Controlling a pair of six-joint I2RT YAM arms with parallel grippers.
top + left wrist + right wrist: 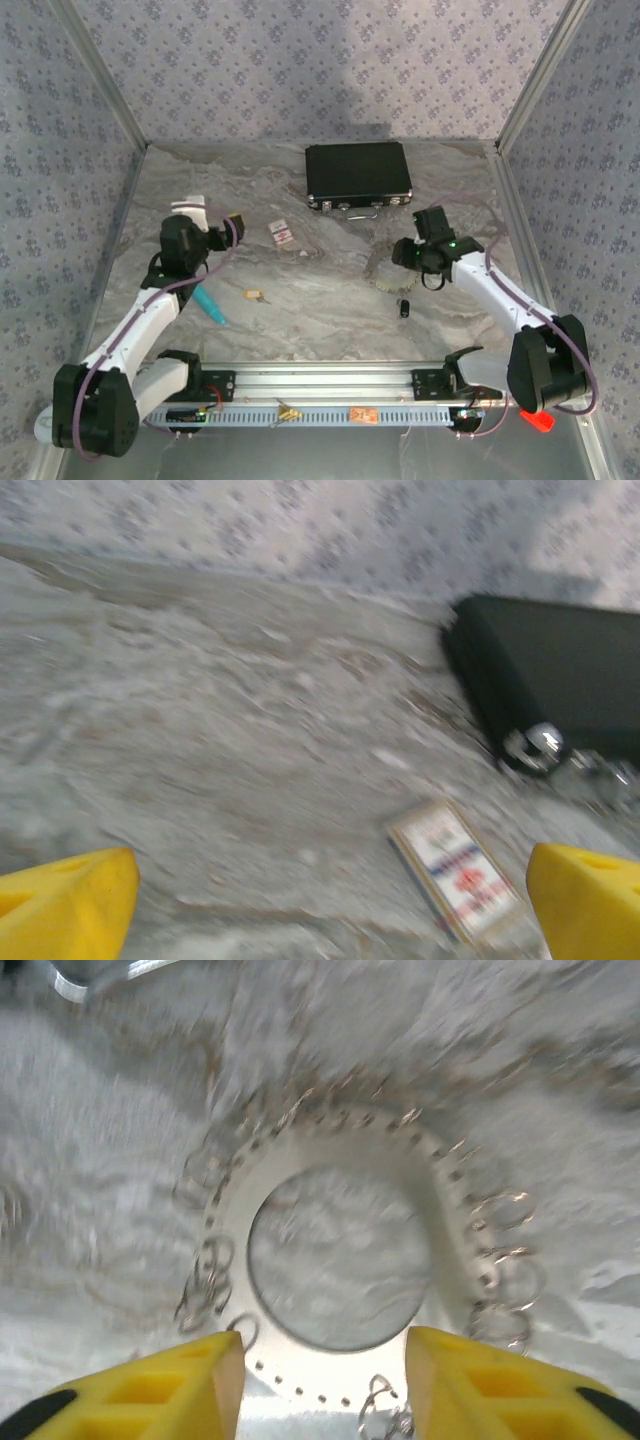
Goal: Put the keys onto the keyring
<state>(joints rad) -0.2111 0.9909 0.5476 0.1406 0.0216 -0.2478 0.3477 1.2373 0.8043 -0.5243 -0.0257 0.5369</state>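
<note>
The keyring (pixel 330 1150) is a pale flat ring with a round hole and several small wire loops hung round its rim. It lies on the table, at centre right in the top view (pixel 383 276). My right gripper (pixel 325 1392) is half open and closing, its yellow fingers (pixel 150 1395) on either side of the ring's near edge; I cannot tell whether they touch it. The key (pixel 256 296), tiny with a yellow head, lies alone left of centre. My left gripper (pixel 325 920) is open and holds nothing. It hovers at the left (pixel 232 226), well behind the key.
A black case (pixel 358 173) lies at the back, seen also from the left wrist (pixel 560 680). A red-and-white tag (pixel 460 885) lies before the left gripper. A teal object (pixel 212 305) and a small black item (pixel 405 307) rest nearer the front rail.
</note>
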